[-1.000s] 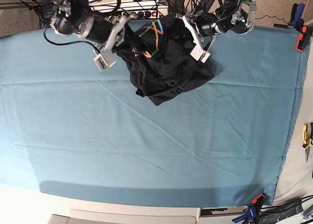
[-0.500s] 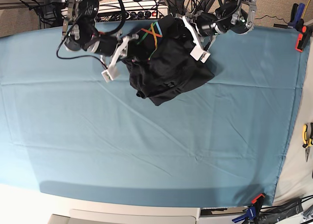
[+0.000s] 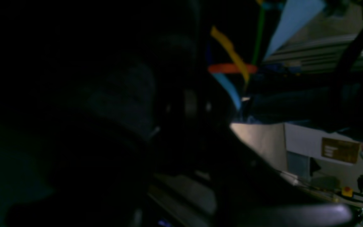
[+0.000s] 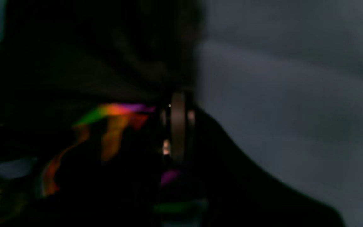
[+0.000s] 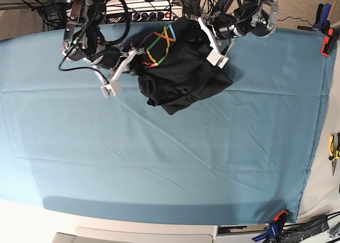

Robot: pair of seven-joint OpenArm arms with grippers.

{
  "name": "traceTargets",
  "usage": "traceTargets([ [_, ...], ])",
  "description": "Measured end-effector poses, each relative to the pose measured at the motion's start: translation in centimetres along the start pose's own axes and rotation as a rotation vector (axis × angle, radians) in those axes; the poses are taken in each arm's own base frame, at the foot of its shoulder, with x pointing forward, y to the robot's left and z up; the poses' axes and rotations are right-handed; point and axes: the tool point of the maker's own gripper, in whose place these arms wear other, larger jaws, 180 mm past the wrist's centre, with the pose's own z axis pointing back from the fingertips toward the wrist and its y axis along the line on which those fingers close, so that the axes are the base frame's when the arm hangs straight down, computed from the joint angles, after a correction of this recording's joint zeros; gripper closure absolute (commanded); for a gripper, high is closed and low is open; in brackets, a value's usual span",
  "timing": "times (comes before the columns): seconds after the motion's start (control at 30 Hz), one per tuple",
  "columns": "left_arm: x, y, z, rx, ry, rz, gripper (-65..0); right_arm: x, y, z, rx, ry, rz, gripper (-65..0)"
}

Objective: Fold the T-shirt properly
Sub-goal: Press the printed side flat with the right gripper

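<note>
T-shirt (image 5: 178,73) lies bunched at your desk's (image 5: 159,163) far edge. Your right hand (image 5: 134,60), clenched on its printed edge, has dragged outward, exposing more print; left hand (image 5: 204,38) grips cloth too. Spreading has started.

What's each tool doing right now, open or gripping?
Left tool: closed on the T-shirt, at its top edge.
Right tool: shut, pinching the T-shirt's left edge.

Surface (image 5: 159,158) is covered by a teal cloth (image 5: 79,147), creased, evenly lit. Cloth is held by clamps at the right corners (image 5: 326,41) (image 5: 276,217). Power strip and cable tangle (image 5: 149,12) seen behind the far edge. Yellow-handled pliers (image 5: 333,147) lie off the right side.
</note>
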Motion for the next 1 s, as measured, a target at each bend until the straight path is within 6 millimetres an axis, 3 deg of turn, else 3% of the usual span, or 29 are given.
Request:
traceTargets([
  [0.13,0.0,0.0,0.0,0.000,0.000,0.000,-4.9,1.5,-1.1,0.8,-0.078,-0.060,0.025,0.0],
  [0.3,0.0,0.0,0.0,0.000,0.001,0.000,-4.9,0.9,-4.4,1.7,-0.219,-0.017,0.021,0.0],
  [0.37,0.0,0.0,0.0,0.000,0.001,0.000,-4.9,1.4,-3.0,1.7,-0.124,-0.044,-0.009,0.0],
  [0.5,0.0,0.0,0.0,0.000,0.000,0.000,-4.9,1.8,2.1,1.6,0.128,-0.096,-0.007,0.0],
  [0.7,0.0,0.1,0.0,0.003,0.000,-0.002,-4.9,2.1,5.2,2.3,0.304,-0.132,0.035,0.0],
  [1.0,0.6,0.1,0.2,0.020,0.015,-0.040,-5.0,-2.8,5.7,2.4,0.306,-0.011,-0.017,0.0],
])
